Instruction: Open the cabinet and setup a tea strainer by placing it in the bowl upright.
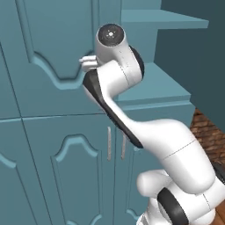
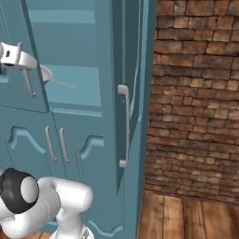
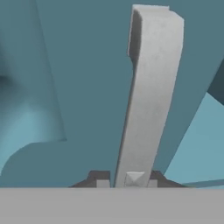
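Note:
The cabinet is tall and teal, and its right door is swung wide open towards me. My gripper is shut on the long silver bar handle of the left door, with a dark fingertip on each side of the bar. From the base views the gripper sits near the top of that handle. The tea strainer, pale and round with a thin handle, lies on the teal shelf inside, partly behind the left door. The bowl is out of view.
The open right door's handle juts to the right. Below are lower teal double doors with short handles. A brick wall and a wooden floor lie to the right. My arm crosses in front of the lower doors.

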Tool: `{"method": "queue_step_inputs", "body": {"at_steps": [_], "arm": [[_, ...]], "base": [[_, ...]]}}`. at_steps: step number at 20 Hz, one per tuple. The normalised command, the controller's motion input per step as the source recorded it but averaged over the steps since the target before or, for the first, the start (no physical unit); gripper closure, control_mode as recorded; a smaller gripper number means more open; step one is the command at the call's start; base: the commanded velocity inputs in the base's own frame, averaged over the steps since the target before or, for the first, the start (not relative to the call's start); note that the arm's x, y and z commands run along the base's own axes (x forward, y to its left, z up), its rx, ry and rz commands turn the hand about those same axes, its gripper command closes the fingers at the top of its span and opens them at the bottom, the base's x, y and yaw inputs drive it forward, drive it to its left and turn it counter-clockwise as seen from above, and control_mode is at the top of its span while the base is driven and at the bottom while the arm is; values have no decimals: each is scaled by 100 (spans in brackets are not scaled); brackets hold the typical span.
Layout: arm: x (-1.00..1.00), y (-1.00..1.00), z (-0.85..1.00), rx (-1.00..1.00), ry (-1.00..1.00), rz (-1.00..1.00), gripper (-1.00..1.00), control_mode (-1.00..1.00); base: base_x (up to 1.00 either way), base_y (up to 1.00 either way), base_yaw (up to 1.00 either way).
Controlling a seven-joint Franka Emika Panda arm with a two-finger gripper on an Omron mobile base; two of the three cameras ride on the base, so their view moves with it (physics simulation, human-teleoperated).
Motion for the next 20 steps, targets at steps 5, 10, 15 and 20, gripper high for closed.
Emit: {"method": "queue_step_inputs", "body": {"at_steps": [5,10,15,20], "arm": [[-97,62,0,-12,0,-12,100,-100],[-100,64,0,-11,0,-12,100,-100],[-100,51,6,-5,0,-10,100,-100],[-100,56,2,-4,0,-10,100,-100]], "base": [[0,0,0],[0,0,0],[0,0,0],[0,0,0]]}}
